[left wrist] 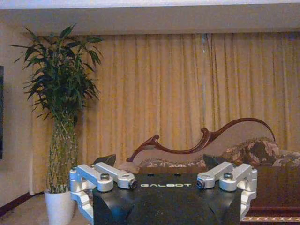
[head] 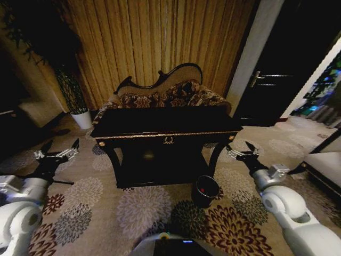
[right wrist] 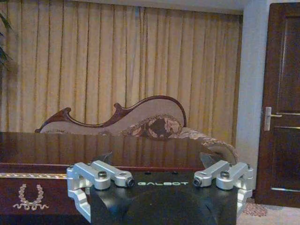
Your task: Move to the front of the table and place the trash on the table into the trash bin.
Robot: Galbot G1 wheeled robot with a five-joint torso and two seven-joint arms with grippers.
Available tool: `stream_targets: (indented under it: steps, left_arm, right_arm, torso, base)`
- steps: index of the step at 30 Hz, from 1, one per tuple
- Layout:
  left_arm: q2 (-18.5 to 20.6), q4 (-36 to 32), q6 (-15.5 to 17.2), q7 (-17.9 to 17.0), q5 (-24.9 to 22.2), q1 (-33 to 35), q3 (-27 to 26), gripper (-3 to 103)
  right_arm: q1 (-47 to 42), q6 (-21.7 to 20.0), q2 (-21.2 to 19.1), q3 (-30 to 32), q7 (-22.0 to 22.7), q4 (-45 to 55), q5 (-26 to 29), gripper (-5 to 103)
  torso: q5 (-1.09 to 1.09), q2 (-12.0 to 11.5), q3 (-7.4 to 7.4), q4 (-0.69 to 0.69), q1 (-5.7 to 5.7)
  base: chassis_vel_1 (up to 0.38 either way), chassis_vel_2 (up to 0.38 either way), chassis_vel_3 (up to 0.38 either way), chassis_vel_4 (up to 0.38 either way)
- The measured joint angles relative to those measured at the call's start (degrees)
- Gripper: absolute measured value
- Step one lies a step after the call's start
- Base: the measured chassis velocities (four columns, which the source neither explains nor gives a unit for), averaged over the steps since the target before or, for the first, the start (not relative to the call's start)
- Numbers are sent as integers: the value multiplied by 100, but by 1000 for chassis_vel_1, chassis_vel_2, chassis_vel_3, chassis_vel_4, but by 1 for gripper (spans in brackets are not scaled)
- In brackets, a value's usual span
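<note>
So the robot is parked square in front of the table [head: 168, 124], the glossy black one with gold trim and the little gold emblem on the front. The top looks bare from the head view, dark and shiny. The trash bin [head: 205, 190] sits on the flowery carpet [head: 144, 208] just beside the table's front right leg, and there's a small red thing down inside it, too small to say what exactly.

Left pincer [head: 60, 149] hangs out past the table's left end, fingers spread wide, nothing in them. Right pincer [head: 240, 150] is off the table's right end, near the corner, also wide and holding nothing.

Behind the table is the curvy-backed sofa [head: 165, 90] against the tan curtains [head: 154, 37]. A tall plant in a white pot [head: 82, 119] stands back left, and a dark door [head: 272, 69] back right.
</note>
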Motion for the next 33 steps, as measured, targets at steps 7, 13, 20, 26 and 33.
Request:
stream_targets:
  steps: [7,13,20,26,33]
  left_arm:
    - [2,8,-16,23,-2,32,-11,100]
    - [12,24,-47,50,-3,54,-32,100]
    - [35,25,-49,61,-16,55,-35,100]
    - [52,25,-50,81,-20,68,-21,100]
    - [42,43,-65,89,-20,81,-16,100]
  right_arm:
    - [-76,7,-33,80,-3,12,71,100]
    - [-204,29,-39,181,-12,52,120,100]
    - [-350,121,-43,237,-14,128,187,100]
    - [-490,134,-24,240,-14,244,229,100]
    - [-573,232,8,267,-18,247,213,100]
  torso:
    - [0,0,0,1,0]
    - [0,0,0,0,0]
    - [0,0,0,1,0]
    - [-1,0,0,0,0]
    - [-1,0,0,0,0]
  base:
    - [59,-74,-66,56]
    - [83,-70,-74,74]
    - [95,-93,-75,100]
    - [96,-99,-96,100]
    - [96,-114,-112,90]
